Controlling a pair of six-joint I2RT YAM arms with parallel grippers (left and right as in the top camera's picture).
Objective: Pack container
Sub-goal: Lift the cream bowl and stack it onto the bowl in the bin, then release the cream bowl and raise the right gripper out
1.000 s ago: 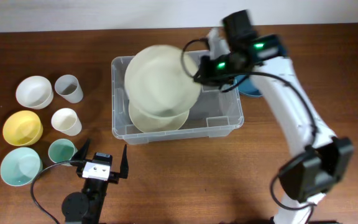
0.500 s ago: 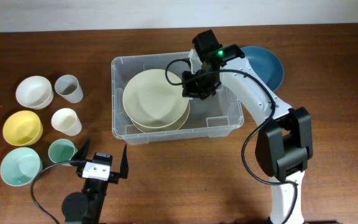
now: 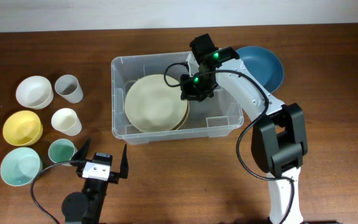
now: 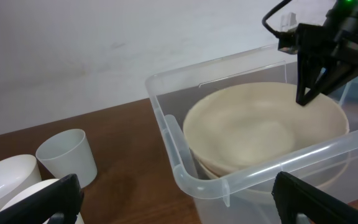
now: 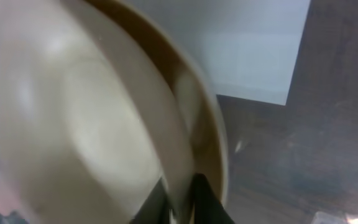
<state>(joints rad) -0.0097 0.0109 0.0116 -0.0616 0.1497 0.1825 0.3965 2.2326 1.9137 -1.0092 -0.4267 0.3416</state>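
Blue bowl (image 3: 267, 68) beside the container (image 3: 118, 99); right gripper (image 3: 188, 93) pinches the cream plate (image 3: 154, 102)

Centre-right: clear container (image 4: 188, 177), cream bowls (image 4: 253, 140) nested inside. Upper right: right gripper (image 4: 304, 99), tips pinched on top bowl (image 4: 229, 121) rim. Lower left: white cup (image 4: 67, 158). Bottom corners: left gripper (image 4: 176, 186) fingers spread.

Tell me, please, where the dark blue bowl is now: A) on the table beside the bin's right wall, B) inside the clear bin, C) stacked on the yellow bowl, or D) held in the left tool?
A: the dark blue bowl sits on the table right of the container; only cream bowls lie inside.
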